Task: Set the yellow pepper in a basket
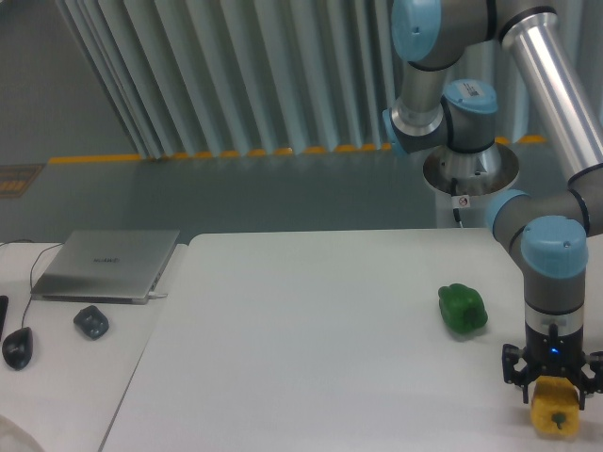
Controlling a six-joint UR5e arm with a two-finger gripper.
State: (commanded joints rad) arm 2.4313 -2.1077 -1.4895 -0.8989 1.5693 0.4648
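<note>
Straddling one yellow pepper (554,417), pincer (553,394) beside one green pepper (463,308).

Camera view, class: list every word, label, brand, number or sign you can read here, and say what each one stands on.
None can be read.
Closed silver laptop: a small mark on the lid, too blurred to read.
Light blue cap on the robot arm joint: a small white label, too small to read.
Round silver robot base: a small white tag with a red mark, unreadable.
</note>
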